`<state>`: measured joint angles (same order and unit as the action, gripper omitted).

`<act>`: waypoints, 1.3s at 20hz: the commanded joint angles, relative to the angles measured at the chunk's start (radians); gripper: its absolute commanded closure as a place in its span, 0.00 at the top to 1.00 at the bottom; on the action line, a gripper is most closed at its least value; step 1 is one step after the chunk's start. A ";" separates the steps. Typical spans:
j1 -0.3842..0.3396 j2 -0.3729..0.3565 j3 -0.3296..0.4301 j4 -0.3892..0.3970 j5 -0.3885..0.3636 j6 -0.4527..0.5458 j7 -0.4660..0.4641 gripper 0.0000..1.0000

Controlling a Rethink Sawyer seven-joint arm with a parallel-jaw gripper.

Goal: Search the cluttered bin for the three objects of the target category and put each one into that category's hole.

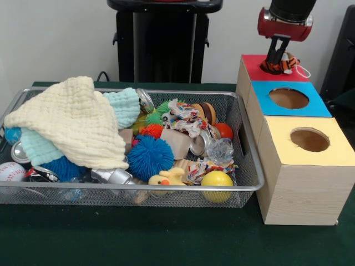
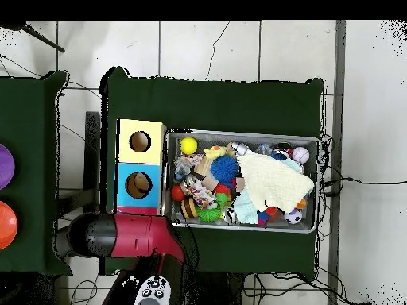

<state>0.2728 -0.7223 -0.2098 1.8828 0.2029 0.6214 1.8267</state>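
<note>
My gripper (image 1: 275, 62) hangs over the red top (image 1: 250, 62) of the far wooden box, shut on the orange black-striped tiger (image 1: 285, 65), which sits at the red face. The tiger and gripper hide the red box's hole. The yellow duck (image 1: 166, 178) lies at the front of the wire mesh bin (image 1: 183, 190), beside a yellow ball (image 1: 217, 183). The brown teddy bear does not show. In the overhead view my arm (image 2: 127, 236) covers the red box and the gripper; the bin (image 2: 319, 183) lies to its right.
A cream cloth (image 1: 72, 122) and pale blue cloths cover the bin's left half. A blue spiky ball (image 1: 150, 157), rope toys, cans and a baseball (image 1: 11, 172) fill the rest. The blue-topped box (image 1: 288, 98) and yellow-topped box (image 1: 310, 139) stand nearer, in line with the red one.
</note>
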 commanded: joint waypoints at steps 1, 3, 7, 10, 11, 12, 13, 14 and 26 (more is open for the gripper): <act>-0.030 0.035 0.041 -0.008 -0.049 0.054 0.106 0.00; -0.032 0.039 0.042 -0.008 -0.053 0.049 0.106 0.00; -0.033 0.040 0.043 -0.009 -0.057 0.046 0.109 0.00; -0.029 0.038 0.038 -0.023 -0.059 0.073 0.111 0.00; -0.028 0.033 0.037 -0.024 -0.059 0.084 0.112 0.00; -0.026 0.030 0.034 -0.031 -0.060 0.102 0.114 0.00; -0.024 0.028 0.032 -0.035 -0.061 0.112 0.114 0.00; -0.022 0.024 0.029 -0.041 -0.063 0.128 0.115 0.00; -0.034 -0.028 0.023 -0.104 -0.095 0.303 0.100 0.00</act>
<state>0.2710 -0.7353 -0.2100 1.8516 0.1564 0.7885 1.8267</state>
